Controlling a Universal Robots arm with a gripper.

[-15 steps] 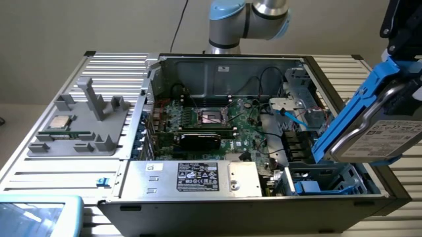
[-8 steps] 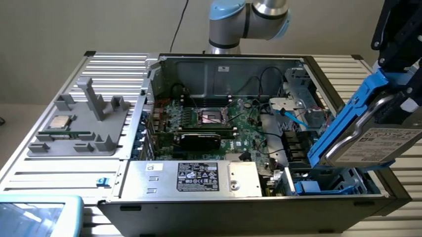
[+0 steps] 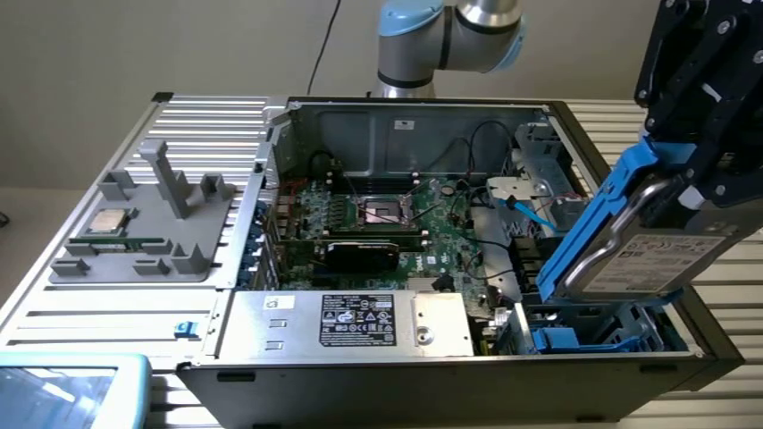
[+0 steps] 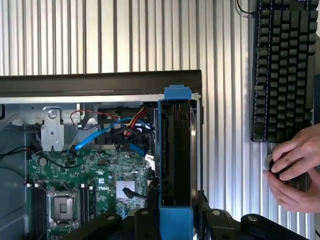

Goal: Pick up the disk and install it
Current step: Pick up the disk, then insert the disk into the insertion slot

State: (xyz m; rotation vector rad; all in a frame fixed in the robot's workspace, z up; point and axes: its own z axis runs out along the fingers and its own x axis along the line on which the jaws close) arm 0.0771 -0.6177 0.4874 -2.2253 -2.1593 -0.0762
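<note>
- The gripper (image 3: 689, 183) is pinching the disk (image 3: 644, 255), with a finger pressed on each side of it.
- The disk hangs tilted with its white label showing. It is just above the blue drive bay (image 3: 591, 338) in the near corner of the open computer case (image 3: 394, 384), on the exterior view's right.
- Seen from the wrist view, a person's hand (image 4: 295, 170) lies near a keyboard (image 4: 282, 70), outside the case.
</note>
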